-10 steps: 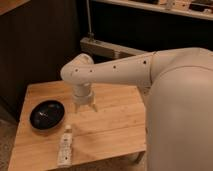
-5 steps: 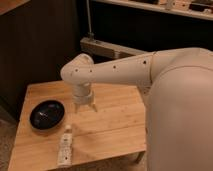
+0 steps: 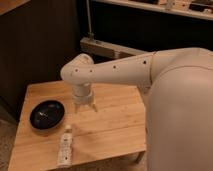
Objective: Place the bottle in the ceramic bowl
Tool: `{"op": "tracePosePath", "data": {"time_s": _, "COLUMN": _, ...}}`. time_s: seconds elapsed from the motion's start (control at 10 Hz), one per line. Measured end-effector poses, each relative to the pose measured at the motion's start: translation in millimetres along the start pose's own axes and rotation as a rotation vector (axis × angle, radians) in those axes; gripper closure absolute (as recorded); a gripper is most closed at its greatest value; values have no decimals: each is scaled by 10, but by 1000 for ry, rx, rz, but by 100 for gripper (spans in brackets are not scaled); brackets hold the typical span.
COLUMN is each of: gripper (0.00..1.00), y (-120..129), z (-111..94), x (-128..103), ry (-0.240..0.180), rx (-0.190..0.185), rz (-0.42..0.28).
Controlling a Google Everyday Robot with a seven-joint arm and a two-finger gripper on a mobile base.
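The bottle lies on its side on the wooden table near the front edge, white cap pointing toward the back. The ceramic bowl is black and glossy and sits at the table's left side, just behind and left of the bottle. My gripper hangs from the white arm over the middle of the table, to the right of the bowl and behind the bottle. Its fingers point down and stand apart with nothing between them.
My white arm and body fill the right side of the view and hide the table's right part. A dark wall and a shelf rail stand behind the table. The floor shows at the far left.
The gripper has not moved. The bottle and bowl have not moved.
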State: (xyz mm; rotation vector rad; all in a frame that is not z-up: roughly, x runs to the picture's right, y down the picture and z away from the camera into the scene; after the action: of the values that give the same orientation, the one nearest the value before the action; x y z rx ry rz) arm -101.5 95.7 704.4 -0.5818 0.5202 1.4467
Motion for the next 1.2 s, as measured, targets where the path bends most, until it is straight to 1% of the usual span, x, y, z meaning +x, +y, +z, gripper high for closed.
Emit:
{"op": "tracePosePath", "data": {"time_s": 0.5, "gripper": 35, "y": -7, "z": 8, "x": 5, "ry": 1, "rx": -1, "rz": 1}}
{"op": "tracePosePath", "data": {"time_s": 0.6, "gripper": 35, "y": -9, "z": 20, "x": 4, "ry": 2, "rx": -5, "rz": 4}}
{"op": "tracePosePath", "data": {"time_s": 0.7, "gripper": 35, "y": -95, "z": 171, "x": 2, "ry": 12, "rx": -113, "rz": 23}}
{"op": "tracePosePath", "data": {"time_s": 0.8, "gripper": 35, "y": -150, "z": 282, "x": 17, "ry": 22, "rx": -231, "rz": 33}}
{"op": "tracePosePath", "data": {"time_s": 0.9, "gripper": 35, "y": -187, "z": 323, "x": 46, "ry": 34, "rx": -289, "rz": 40}}
{"op": "tracePosePath", "data": {"time_s": 1.0, "gripper": 35, "y": -175, "z": 341, "x": 89, "ry": 50, "rx": -331, "rz": 40}}
{"op": "tracePosePath", "data": {"time_s": 1.2, "gripper": 35, "y": -109, "z": 365, "x": 178, "ry": 76, "rx": -349, "rz": 30}}
